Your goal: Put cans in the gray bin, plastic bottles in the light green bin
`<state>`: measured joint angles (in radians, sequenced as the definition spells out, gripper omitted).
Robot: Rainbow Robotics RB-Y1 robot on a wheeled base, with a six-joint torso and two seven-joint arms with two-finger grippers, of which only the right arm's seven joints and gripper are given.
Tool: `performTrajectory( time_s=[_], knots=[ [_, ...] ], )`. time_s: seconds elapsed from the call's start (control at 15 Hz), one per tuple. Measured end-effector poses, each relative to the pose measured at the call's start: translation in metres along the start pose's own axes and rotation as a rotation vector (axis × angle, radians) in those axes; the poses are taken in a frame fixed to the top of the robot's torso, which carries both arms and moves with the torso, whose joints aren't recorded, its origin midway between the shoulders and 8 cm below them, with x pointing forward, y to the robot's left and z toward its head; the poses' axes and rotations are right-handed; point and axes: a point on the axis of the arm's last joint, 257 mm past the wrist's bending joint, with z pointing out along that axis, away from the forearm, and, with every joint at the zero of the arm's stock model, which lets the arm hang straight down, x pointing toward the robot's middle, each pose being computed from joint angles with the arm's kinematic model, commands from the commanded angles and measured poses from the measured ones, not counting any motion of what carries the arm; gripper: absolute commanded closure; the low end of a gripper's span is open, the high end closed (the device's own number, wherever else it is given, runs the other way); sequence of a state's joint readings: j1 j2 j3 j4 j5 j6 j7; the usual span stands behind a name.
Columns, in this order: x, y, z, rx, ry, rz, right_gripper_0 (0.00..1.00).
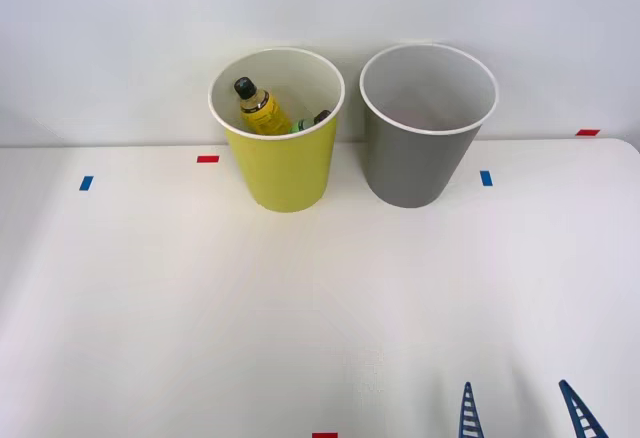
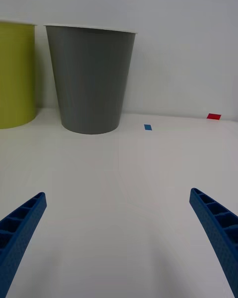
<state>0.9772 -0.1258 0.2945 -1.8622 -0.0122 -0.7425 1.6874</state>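
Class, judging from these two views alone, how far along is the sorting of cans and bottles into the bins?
Done: a yellow bottle and a second dark-capped one lie inside the light green bin. In hand: nothing; the right tool is open above the bare table. Left: nothing shows in the visible part of the gray bin, and no cans wait outside.

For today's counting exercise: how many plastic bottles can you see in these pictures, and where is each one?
2. A yellow bottle with a black cap leans inside the light green bin; a greenish dark-capped bottle peeks out beside it. The bin's wall may hide more.
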Motion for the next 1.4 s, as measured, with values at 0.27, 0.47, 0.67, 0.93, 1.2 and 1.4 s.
performTrajectory(
  time_s=[0.27, 0.47, 0.67, 0.93, 1.2, 1.4],
  knots=[
    [0.0000, 0.0000, 0.0000, 0.000, 0.000, 0.000, 0.00],
    [0.0000, 0.0000, 0.0000, 0.000, 0.000, 0.000, 0.00],
    [0.0000, 0.0000, 0.0000, 0.000, 0.000, 0.000, 0.00],
    [0.0000, 0.0000, 0.0000, 0.000, 0.000, 0.000, 0.00],
    [0.0000, 0.0000, 0.0000, 0.000, 0.000, 0.000, 0.00],
    [0.0000, 0.0000, 0.0000, 0.000, 0.000, 0.000, 0.00]
  ],
)
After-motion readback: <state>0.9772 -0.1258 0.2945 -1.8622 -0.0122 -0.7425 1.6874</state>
